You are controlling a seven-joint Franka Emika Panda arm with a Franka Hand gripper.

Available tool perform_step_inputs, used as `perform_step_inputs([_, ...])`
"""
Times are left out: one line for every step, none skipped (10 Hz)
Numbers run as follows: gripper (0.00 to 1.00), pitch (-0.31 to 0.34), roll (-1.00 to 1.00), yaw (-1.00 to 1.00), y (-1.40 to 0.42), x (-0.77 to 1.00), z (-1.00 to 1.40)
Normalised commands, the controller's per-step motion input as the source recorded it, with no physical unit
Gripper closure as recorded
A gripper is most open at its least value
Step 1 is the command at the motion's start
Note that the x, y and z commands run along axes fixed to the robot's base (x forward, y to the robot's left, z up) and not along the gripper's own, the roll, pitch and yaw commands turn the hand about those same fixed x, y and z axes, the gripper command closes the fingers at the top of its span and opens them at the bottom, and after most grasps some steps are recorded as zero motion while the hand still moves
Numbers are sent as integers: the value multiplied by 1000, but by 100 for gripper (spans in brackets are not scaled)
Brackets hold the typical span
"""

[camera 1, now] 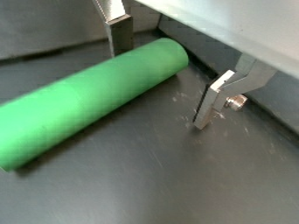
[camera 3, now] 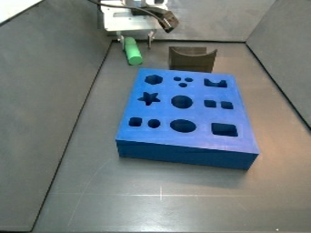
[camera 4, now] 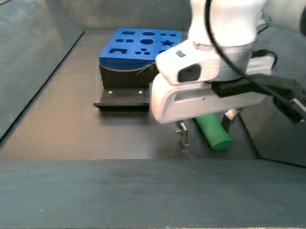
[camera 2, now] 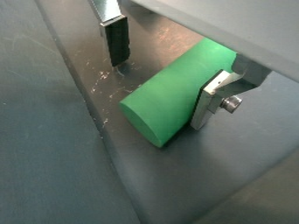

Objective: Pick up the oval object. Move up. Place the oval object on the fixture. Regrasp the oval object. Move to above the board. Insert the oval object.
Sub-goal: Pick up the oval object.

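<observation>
The oval object point(camera 1: 93, 101) is a smooth, matte bright green rod with a flat rounded end face, lying on its side on the dark grey bench point(camera 1: 140, 184), whose surface shows fine scuffs and scratches. In both wrist views the claw point(camera 1: 158, 74) straddles one end of the peg: its fingers point(camera 1: 214, 98) are flat silver plates with dark pads, spread wide, one on each side of the green rod. In a wrist view one plate point(camera 2: 212, 101) sits right against the peg's side (whether it truly presses, I cannot tell), while the opposite pad point(camera 2: 115, 39) stands clear of it. The peg is not pinched or lifted.

In a side view the claw point(camera 3: 136, 35) hangs low over the peg point(camera 3: 130, 51) near the back of the bench, beside the fixture point(camera 3: 191, 57), a small dark block with a curved notch on top. The board point(camera 3: 183, 118), a thick blue slab with star, round, oval and square cut-outs, lies just in front of the fixture.
</observation>
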Motion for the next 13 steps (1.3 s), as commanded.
perform_step_inputs([0,0,-30,0,49,0,0])
perform_step_inputs([0,0,43,0,-37,0,0])
perform_step_inputs([0,0,-14,0,0,0,0])
perform_step_inputs([100,0,0,0,0,0,0])
perform_step_inputs([100,0,0,0,0,0,0])
perform_step_inputs([100,0,0,0,0,0,0])
perform_step_inputs([100,0,0,0,0,0,0])
perform_step_inputs([100,0,0,0,0,0,0])
perform_step_inputs([100,0,0,0,0,0,0])
perform_step_inputs([100,0,0,0,0,0,0])
perform_step_inputs([100,0,0,0,0,0,0])
perform_step_inputs([100,0,0,0,0,0,0])
perform_step_inputs([100,0,0,0,0,0,0])
